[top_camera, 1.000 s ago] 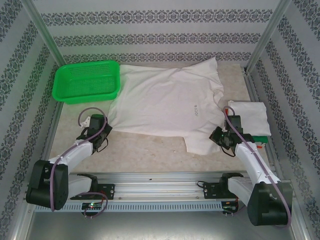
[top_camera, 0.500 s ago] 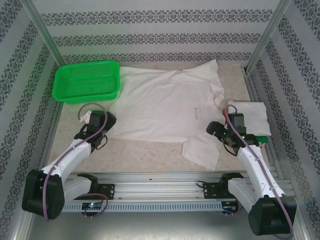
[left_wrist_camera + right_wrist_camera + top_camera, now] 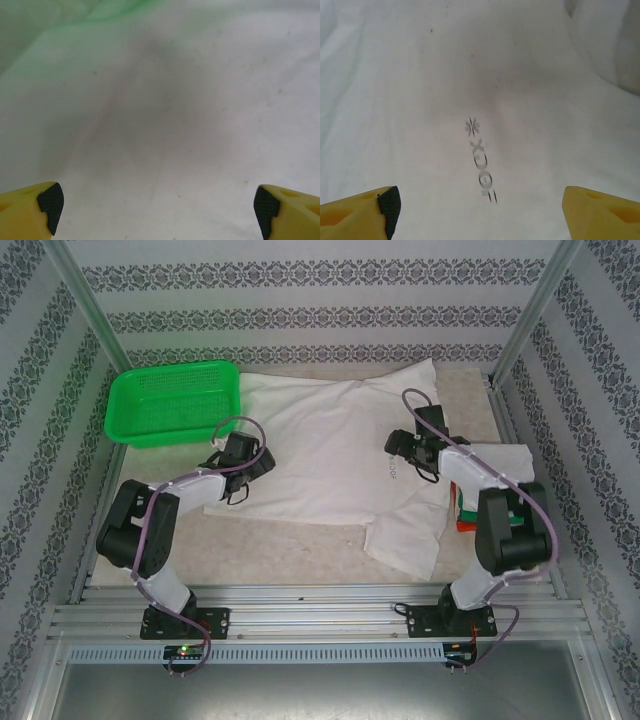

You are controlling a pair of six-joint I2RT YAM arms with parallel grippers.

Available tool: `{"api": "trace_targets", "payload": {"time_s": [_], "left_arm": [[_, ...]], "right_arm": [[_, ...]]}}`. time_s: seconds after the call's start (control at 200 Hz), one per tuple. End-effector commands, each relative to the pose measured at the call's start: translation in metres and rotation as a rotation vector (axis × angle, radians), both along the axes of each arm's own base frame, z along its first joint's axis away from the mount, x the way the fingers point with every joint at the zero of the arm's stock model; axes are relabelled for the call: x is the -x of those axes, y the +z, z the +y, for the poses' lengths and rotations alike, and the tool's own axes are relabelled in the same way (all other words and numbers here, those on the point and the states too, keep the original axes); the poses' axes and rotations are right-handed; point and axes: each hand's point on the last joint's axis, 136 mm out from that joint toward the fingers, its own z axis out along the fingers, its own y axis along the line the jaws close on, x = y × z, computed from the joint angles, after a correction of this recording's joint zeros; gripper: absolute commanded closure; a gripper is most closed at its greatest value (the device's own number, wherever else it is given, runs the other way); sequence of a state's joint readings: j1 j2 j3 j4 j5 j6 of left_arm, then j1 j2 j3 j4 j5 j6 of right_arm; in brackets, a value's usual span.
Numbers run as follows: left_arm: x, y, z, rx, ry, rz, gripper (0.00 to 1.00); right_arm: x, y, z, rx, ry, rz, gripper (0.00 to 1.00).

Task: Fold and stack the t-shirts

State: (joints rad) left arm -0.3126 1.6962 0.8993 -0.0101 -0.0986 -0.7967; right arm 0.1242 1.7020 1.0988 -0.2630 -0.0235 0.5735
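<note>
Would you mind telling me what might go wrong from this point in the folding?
1. Both the left gripper and right gripper stand open over flat cloth of the white t-shirt; closing there may pinch nothing or bunch it.
2. The shirt's edge lies by the green basket; a pull could drag the basket.
3. The right arm reaches over the folded stack; swinging back may knock it.

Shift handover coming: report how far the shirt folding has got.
Done: a folded stack sits on the right. In hand: one white t-shirt lies spread out, left tool and right tool open above it, gripping nothing. Left: fold this shirt and add it to the stack.
</note>
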Motion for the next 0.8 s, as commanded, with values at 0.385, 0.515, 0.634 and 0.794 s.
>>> {"api": "trace_targets", "payload": {"time_s": [0.385, 0.515, 0.634, 0.794], "left_arm": [[-0.005, -0.033, -0.018, 0.127, -0.004, 0.084, 0.01], [-0.011, -0.025, -0.020, 0.142, 0.006, 0.053, 0.01], [-0.008, -0.004, -0.008, 0.111, 0.039, -0.002, 0.00], [0.020, 0.028, 0.031, 0.018, 0.170, -0.057, 0.00]], "right_arm": [[-0.047, -0.073, -0.048, -0.094, -0.206, 0.185, 0.20], [-0.060, -0.063, -0.050, -0.106, -0.192, 0.156, 0.19], [-0.066, -0.032, -0.047, -0.095, -0.159, 0.066, 0.17], [-0.058, 0.011, -0.049, -0.056, -0.133, -0.049, 0.12]]}}
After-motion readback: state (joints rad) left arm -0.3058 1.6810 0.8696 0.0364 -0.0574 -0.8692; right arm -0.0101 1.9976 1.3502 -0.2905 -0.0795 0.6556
